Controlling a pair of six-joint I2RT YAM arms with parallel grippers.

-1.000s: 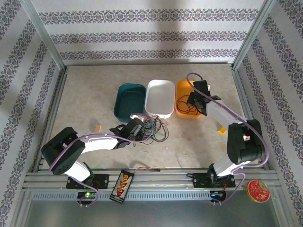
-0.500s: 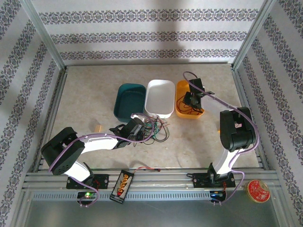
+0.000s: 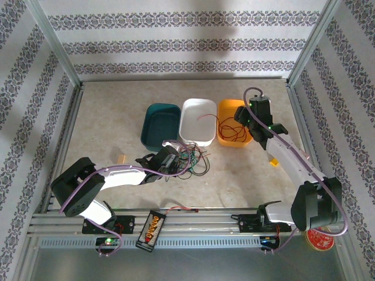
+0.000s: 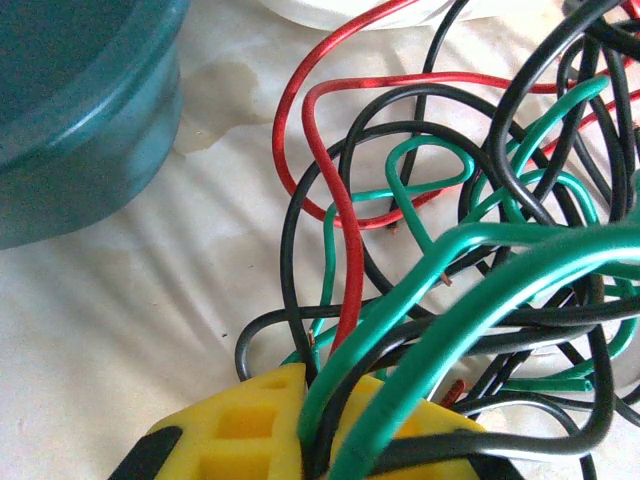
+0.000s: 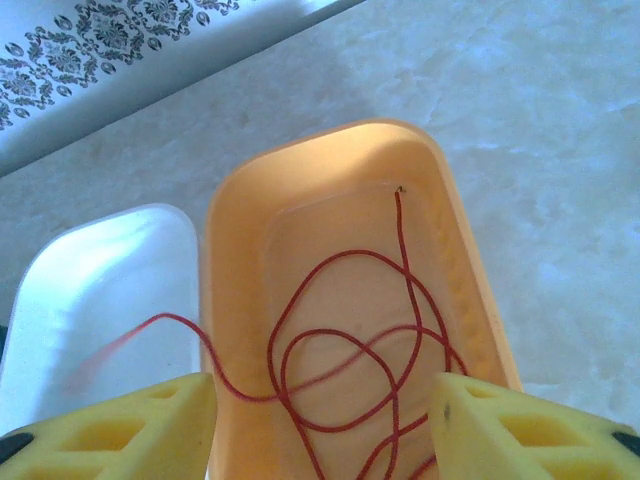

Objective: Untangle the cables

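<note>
Three oblong plastic trays stood abreast: teal tray (image 3: 160,124), white tray (image 3: 197,120), orange tray (image 5: 232,300). One thin red cable (image 5: 402,235) lay mostly in the orange, under the wide-spread right gripper (image 5: 320,420); at white's six o'clock the left gripper (image 4: 315,430) clamped a few green and black strands of maybe eight tangled red, green, black cables (image 3: 192,159).

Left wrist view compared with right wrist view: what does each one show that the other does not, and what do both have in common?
Left wrist view, not the right wrist one: the teal tray and the tangle of red, green and black cables, the left gripper shut on it. Right wrist view, not the left one: the orange tray with a loose red cable, the patterned wall, the right gripper open. Both: yellow gripper fingers and the pale table.
</note>
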